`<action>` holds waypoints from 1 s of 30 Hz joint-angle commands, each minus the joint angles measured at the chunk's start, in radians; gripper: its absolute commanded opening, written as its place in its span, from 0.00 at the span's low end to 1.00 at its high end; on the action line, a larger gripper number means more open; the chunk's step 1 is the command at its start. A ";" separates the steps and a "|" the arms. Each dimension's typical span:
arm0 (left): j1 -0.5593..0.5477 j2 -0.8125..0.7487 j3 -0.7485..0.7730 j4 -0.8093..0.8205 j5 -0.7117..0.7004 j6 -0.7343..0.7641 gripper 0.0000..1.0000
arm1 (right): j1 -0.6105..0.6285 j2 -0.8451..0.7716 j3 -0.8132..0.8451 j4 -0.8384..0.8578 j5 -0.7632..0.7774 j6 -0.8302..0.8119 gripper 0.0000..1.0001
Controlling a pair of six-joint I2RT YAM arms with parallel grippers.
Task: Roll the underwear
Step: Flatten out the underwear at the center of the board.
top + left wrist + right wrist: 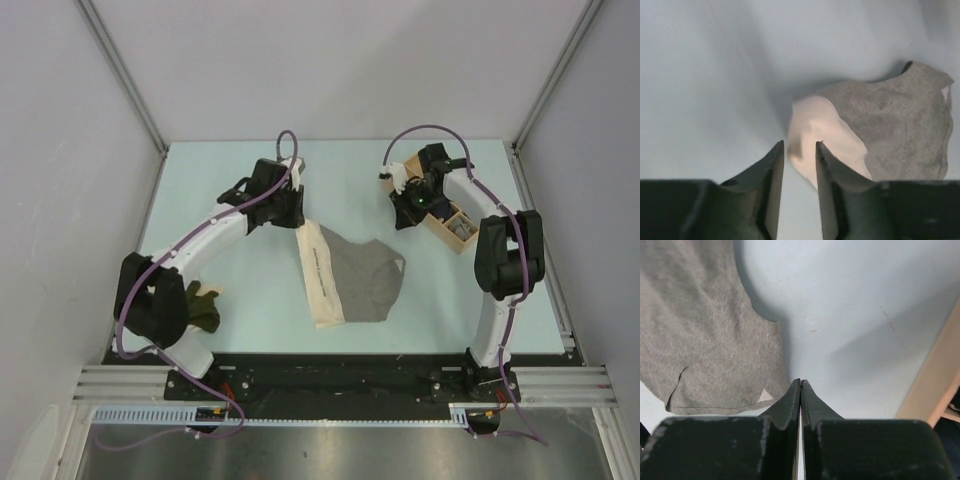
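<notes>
A grey underwear (368, 280) with a pale pink-beige waistband (318, 272) lies flat in the middle of the table. In the left wrist view the grey cloth (895, 125) and the pale band (820, 135) lie just ahead of the fingers. My left gripper (799, 145) is open and empty, hovering at the band's far end (290, 215). My right gripper (800, 382) is shut and empty, above the table beside the garment's right corner (710, 340), near the wooden tray (415, 205). A dark olive underwear (203, 308) lies crumpled at the near left by the left arm's base.
A light wooden tray (455, 232) with compartments stands at the back right, something grey in one compartment; its edge shows in the right wrist view (935, 385). White walls and rails enclose the pale blue table (250, 330).
</notes>
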 commanded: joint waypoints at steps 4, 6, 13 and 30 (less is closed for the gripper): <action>0.002 -0.097 -0.073 -0.071 -0.257 0.029 0.62 | 0.004 -0.032 -0.014 0.019 -0.047 0.010 0.12; 0.002 -0.174 -0.124 -0.056 -0.262 0.020 0.71 | 0.015 -0.043 -0.029 0.009 -0.063 -0.009 0.21; 0.006 -0.265 -0.322 0.074 0.136 -0.087 0.74 | 0.030 0.003 -0.086 0.006 -0.055 0.018 0.45; -0.400 -0.138 -0.437 0.156 0.142 -0.098 0.78 | 0.004 0.104 -0.103 -0.045 -0.100 0.039 0.50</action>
